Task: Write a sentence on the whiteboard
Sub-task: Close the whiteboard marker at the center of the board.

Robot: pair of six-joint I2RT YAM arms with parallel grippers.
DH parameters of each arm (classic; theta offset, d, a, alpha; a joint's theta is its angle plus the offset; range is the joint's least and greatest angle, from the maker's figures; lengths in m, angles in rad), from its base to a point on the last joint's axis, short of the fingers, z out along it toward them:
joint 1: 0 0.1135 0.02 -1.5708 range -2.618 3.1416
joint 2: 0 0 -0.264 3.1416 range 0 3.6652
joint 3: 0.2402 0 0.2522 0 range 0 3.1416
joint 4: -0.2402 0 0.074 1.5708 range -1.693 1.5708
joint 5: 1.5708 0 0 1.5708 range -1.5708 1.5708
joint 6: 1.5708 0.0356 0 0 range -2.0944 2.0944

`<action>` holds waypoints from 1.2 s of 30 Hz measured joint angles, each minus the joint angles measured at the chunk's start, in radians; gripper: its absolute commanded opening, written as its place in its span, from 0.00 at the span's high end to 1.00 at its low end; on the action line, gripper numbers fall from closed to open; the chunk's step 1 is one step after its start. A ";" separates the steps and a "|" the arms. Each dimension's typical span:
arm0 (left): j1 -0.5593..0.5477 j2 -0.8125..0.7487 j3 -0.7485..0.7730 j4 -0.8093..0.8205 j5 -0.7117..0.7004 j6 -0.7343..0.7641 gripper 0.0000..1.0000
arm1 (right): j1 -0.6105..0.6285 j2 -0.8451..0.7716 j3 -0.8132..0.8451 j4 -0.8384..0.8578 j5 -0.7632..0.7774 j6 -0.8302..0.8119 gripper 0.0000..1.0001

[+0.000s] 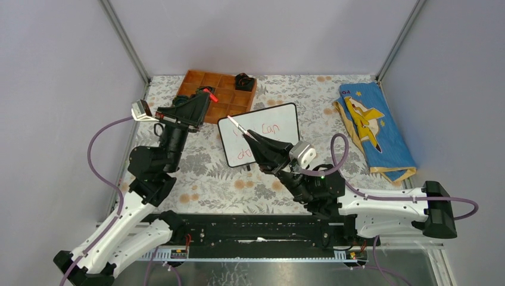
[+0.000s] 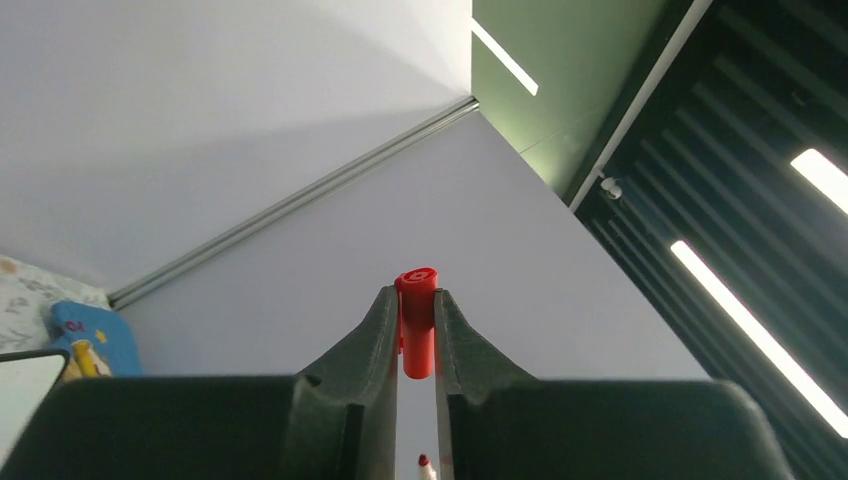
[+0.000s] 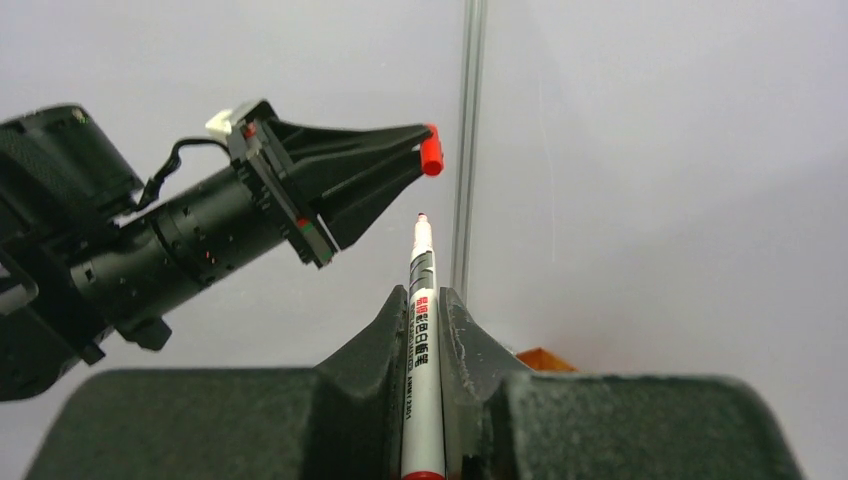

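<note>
The whiteboard [image 1: 284, 117] lies tilted on the flowered table. The sentence [image 1: 271, 127] shows on it in red, in two lines; my right arm hides part of it. Above the board, my right gripper [image 1: 250, 134] [image 3: 425, 296] is shut on a white marker [image 1: 238, 126] [image 3: 421, 335], whose bare red tip points up-left. My left gripper [image 1: 208, 93] [image 2: 417, 296] hangs over the orange tray, shut on the marker's red cap [image 2: 417, 322] [image 3: 431, 153]. The cap sits a short gap above the marker's tip [image 2: 424, 462].
An orange compartment tray [image 1: 200, 80] stands at the back, with a black object [image 1: 244, 80] in its right corner. A blue cloth with a yellow figure [image 1: 372, 128] lies at the right. Grey walls close in the table on three sides.
</note>
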 measured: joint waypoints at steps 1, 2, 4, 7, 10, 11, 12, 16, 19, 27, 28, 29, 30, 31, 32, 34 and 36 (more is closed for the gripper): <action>0.000 -0.001 -0.004 0.006 -0.001 -0.011 1.00 | 0.000 0.006 0.007 0.011 0.000 -0.004 1.00; 0.000 -0.003 -0.009 0.013 -0.001 -0.024 1.00 | 0.000 0.013 0.013 0.025 -0.001 -0.006 1.00; 0.000 -0.009 -0.023 0.028 -0.001 -0.046 1.00 | 0.000 0.026 0.024 0.051 -0.003 -0.002 1.00; 0.000 -0.022 -0.048 0.060 -0.001 -0.074 1.00 | 0.001 0.042 0.041 0.076 -0.011 0.013 1.00; 0.000 -0.032 -0.051 0.067 -0.001 -0.084 1.00 | 0.001 0.054 0.061 0.084 -0.021 0.029 1.00; 0.000 -0.035 -0.051 0.068 -0.001 -0.084 1.00 | 0.001 0.056 0.064 0.085 -0.026 0.034 1.00; 0.000 -0.040 -0.051 0.069 -0.001 -0.085 1.00 | 0.001 0.056 0.068 0.086 -0.031 0.037 1.00; 0.000 -0.053 -0.051 0.079 -0.001 -0.092 1.00 | 0.001 0.060 0.084 0.084 -0.038 0.050 1.00; 0.000 -0.056 -0.051 0.091 0.000 -0.098 1.00 | 0.001 0.064 0.093 0.080 -0.038 0.059 1.00; 0.000 -0.054 -0.053 0.107 0.011 -0.103 1.00 | 0.001 0.084 0.108 0.066 -0.037 0.070 1.00; 0.000 -0.054 -0.055 0.110 0.011 -0.103 1.00 | 0.001 0.086 0.109 0.066 -0.038 0.071 1.00; 0.000 -0.054 -0.057 0.113 0.011 -0.103 1.00 | 0.001 0.088 0.111 0.066 -0.038 0.071 1.00; 0.000 -0.054 -0.059 0.114 0.012 -0.103 1.00 | 0.001 0.091 0.113 0.066 -0.038 0.072 1.00; 0.000 -0.054 -0.060 0.114 0.015 -0.104 1.00 | 0.001 0.094 0.115 0.065 -0.038 0.073 1.00; 0.000 -0.053 -0.061 0.114 0.018 -0.106 1.00 | 0.001 0.096 0.117 0.065 -0.038 0.074 1.00; 0.000 -0.053 -0.061 0.116 0.022 -0.107 1.00 | 0.001 0.098 0.117 0.065 -0.038 0.074 1.00; 0.000 -0.053 -0.061 0.119 0.023 -0.107 1.00 | 0.001 0.100 0.119 0.065 -0.037 0.074 1.00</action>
